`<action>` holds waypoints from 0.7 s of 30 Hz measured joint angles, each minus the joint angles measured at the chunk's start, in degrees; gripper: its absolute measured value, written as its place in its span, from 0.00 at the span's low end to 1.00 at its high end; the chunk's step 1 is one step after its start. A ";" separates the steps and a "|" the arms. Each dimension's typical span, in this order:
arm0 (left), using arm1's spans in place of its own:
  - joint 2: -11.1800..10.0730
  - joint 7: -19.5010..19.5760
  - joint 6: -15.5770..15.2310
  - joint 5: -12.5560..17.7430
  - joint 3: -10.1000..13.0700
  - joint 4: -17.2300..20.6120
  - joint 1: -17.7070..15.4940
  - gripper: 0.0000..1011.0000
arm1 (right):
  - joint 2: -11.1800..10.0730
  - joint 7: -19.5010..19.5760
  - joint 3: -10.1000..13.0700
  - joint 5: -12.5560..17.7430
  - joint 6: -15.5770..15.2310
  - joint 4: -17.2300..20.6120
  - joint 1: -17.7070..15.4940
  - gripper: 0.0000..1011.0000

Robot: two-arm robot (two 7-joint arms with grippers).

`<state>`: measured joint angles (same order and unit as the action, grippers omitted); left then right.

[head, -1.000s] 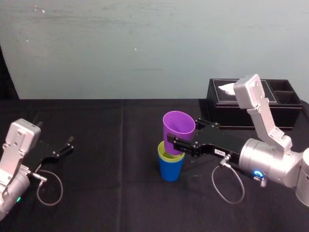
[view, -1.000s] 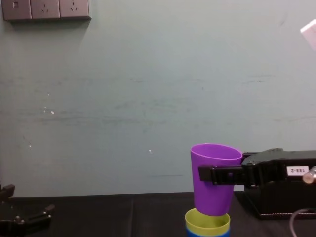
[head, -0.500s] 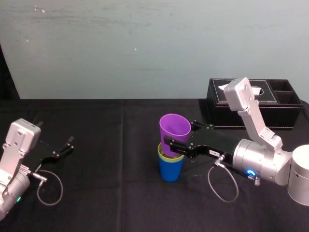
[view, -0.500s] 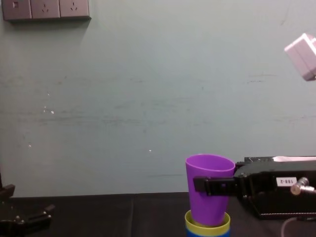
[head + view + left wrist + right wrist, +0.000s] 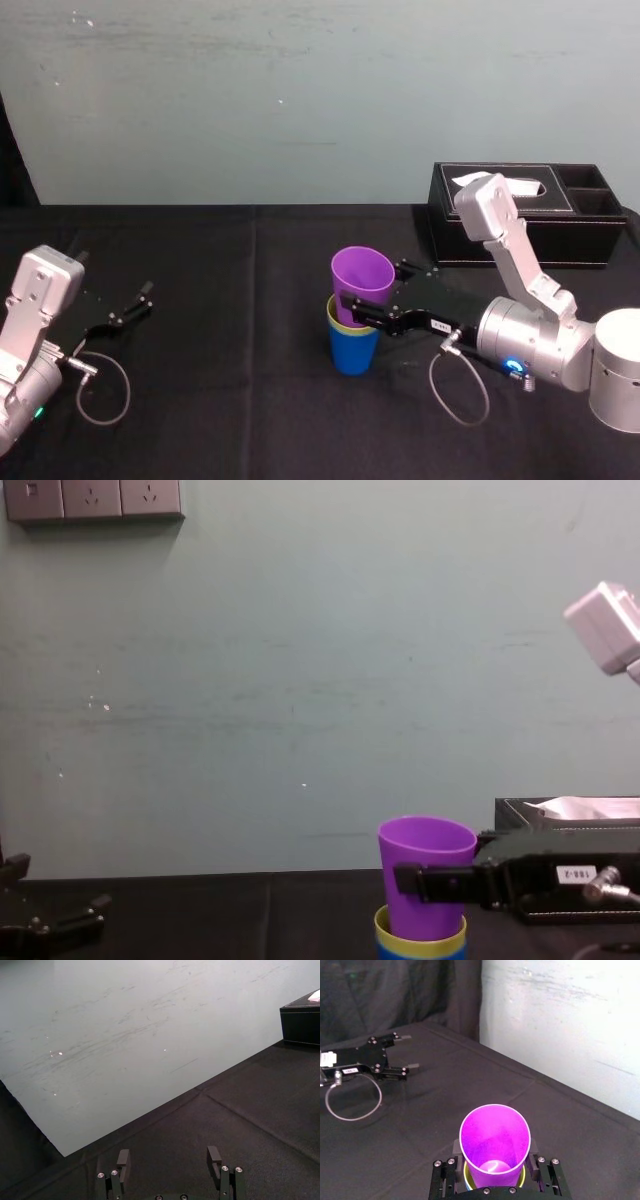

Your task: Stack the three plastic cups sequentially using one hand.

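The purple cup (image 5: 360,283) stands upright, its lower part sunk into the yellow-green cup (image 5: 338,322), which is nested in the blue cup (image 5: 353,351) at the table's middle. My right gripper (image 5: 372,286) reaches in from the right and is shut on the purple cup, one finger on each side below its rim. From the chest, the purple cup (image 5: 425,860) rises above the yellow-green rim (image 5: 420,943), with the right gripper (image 5: 428,881) across it. In the right wrist view the purple cup (image 5: 495,1137) sits between the fingers. My left gripper (image 5: 143,300) rests open at the far left.
A black tissue box (image 5: 520,215) stands at the back right, behind my right arm. A grey cable loop (image 5: 100,390) lies by the left arm. The left gripper (image 5: 169,1156) has bare black cloth in front of it.
The right gripper has come down with the purple cup, whose base has sunk from above the yellow-green rim into that cup. The left arm has not moved.
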<state>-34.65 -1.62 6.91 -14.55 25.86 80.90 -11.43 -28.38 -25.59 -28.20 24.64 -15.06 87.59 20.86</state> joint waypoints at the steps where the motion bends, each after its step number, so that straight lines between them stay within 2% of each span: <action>1: 0.00 0.00 0.00 0.00 0.00 0.00 0.00 0.99 | 0.00 0.01 -0.01 0.00 0.00 0.00 0.00 0.73; 13: 0.00 0.00 0.00 0.00 0.00 0.00 0.00 0.99 | -0.10 -0.02 0.01 0.08 0.01 0.24 0.00 0.73; 21: 0.00 0.00 0.00 0.00 0.00 0.00 0.00 0.99 | -0.14 -0.03 0.04 0.12 0.03 0.34 0.00 0.92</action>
<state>-34.65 -1.62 6.91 -14.55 25.86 80.90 -11.43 -28.52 -25.62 -28.16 24.76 -15.03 87.93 20.86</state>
